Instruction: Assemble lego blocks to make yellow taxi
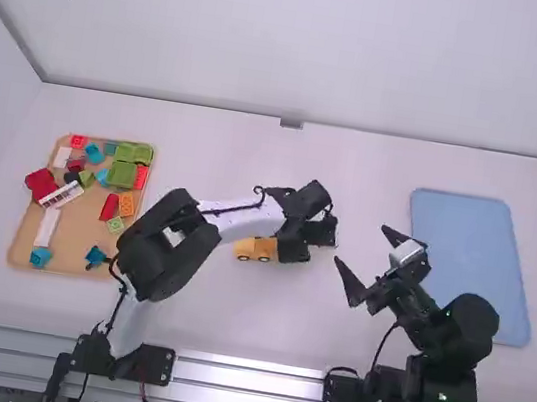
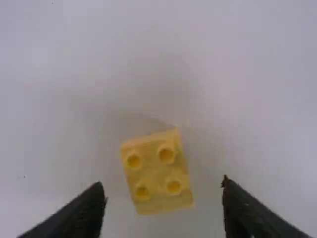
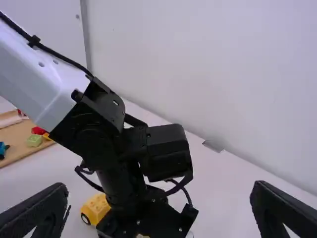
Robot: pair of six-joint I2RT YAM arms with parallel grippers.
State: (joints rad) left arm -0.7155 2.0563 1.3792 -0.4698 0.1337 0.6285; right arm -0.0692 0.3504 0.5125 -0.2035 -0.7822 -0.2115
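l. gripper (image 1: 305,239) over a small yellow block (image 2: 157,173), its fingers apart.
the block lies on the desk (image 1: 372,186), studs up; just beside this gripper is the yellow car pc. (image 1: 254,249) w/ wheels. r. gripper (image 1: 363,246), fingers also apart, is btwn the l. gripper and the blue mat (image 1: 472,262). mixed blocks (image 1: 122,174) are in the tray (image 1: 27,244).

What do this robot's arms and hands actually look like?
Two arms. The left arm has smooth white links between chunky black joints; small round dots mark its white casing. The right arm has bulky black joints above a white part near its base. Thin black cables run outside the links. Each arm ends in black, two-fingered jaws.
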